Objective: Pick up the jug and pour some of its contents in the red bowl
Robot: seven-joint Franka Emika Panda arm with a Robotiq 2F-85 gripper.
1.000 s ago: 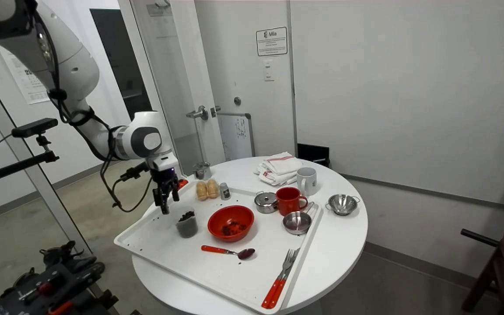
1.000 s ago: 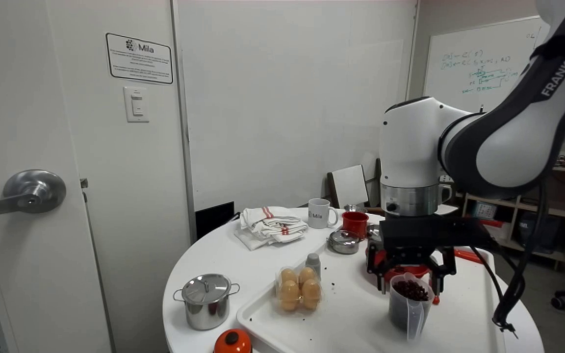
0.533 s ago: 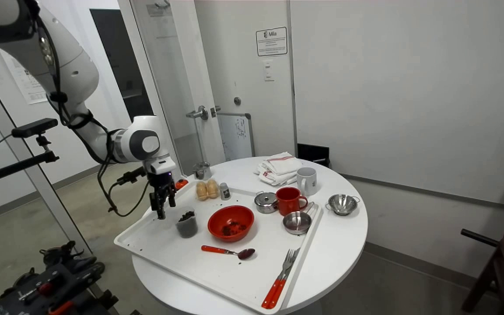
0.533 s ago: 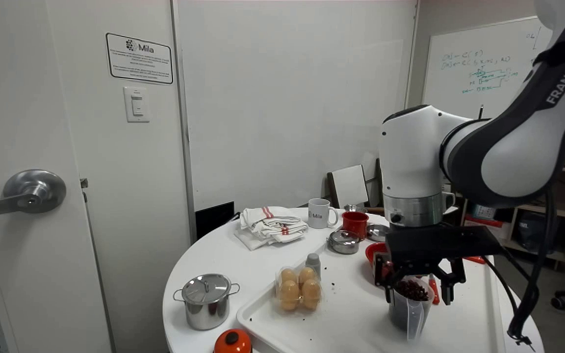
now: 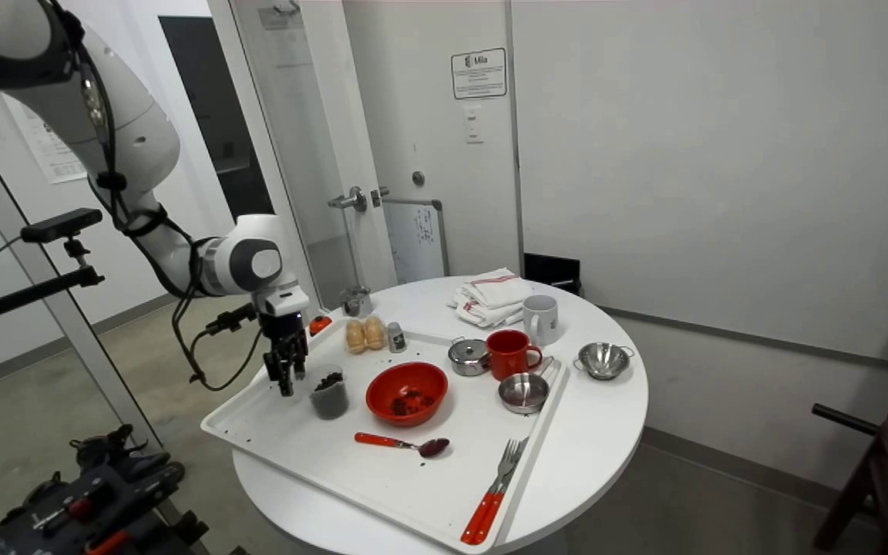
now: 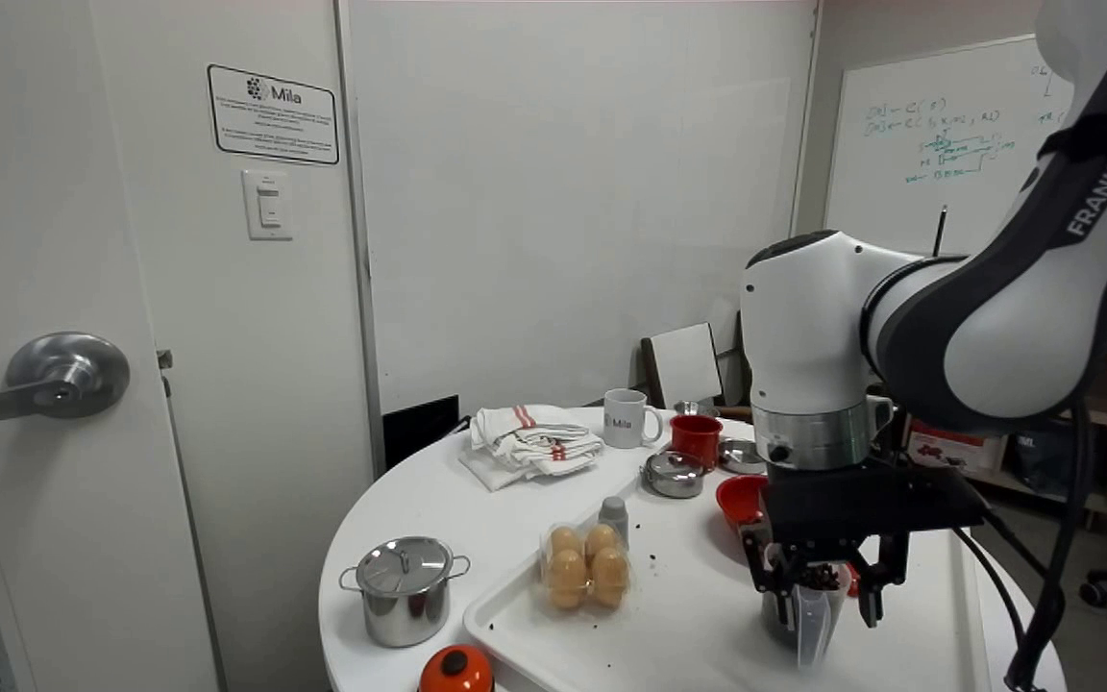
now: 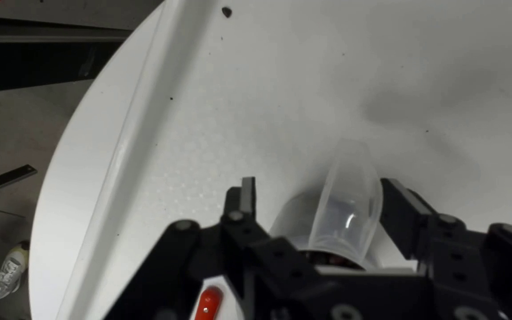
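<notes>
The jug [image 5: 330,405] is a small translucent grey jug holding dark red beans, upright on the tray. Its clear handle [image 6: 813,630] points away from the red bowl. My gripper [image 6: 828,613] is low at the handle side of the jug. In the wrist view my gripper [image 7: 319,193] is open, with the handle [image 7: 347,213] between its fingers. The right finger [image 7: 402,209] is close to the handle; I cannot tell if they touch. The left finger [image 7: 248,195] stands apart from it. The red bowl [image 5: 409,378], with some beans inside, sits beyond the jug.
A red-handled spoon [image 5: 382,440] lies near the jug on the white tray [image 5: 297,439]. Eggs [image 6: 584,569], a grey shaker [image 6: 614,516], a red cup [image 5: 506,354], a steel bowl [image 5: 523,395] and a lidded pan [image 5: 469,357] stand around. A pot [image 6: 406,596] stands off the tray.
My gripper has moved down and back to the jug's handle side. The gap between its fingers looks somewhat narrower. The jug and the bowl have not moved.
</notes>
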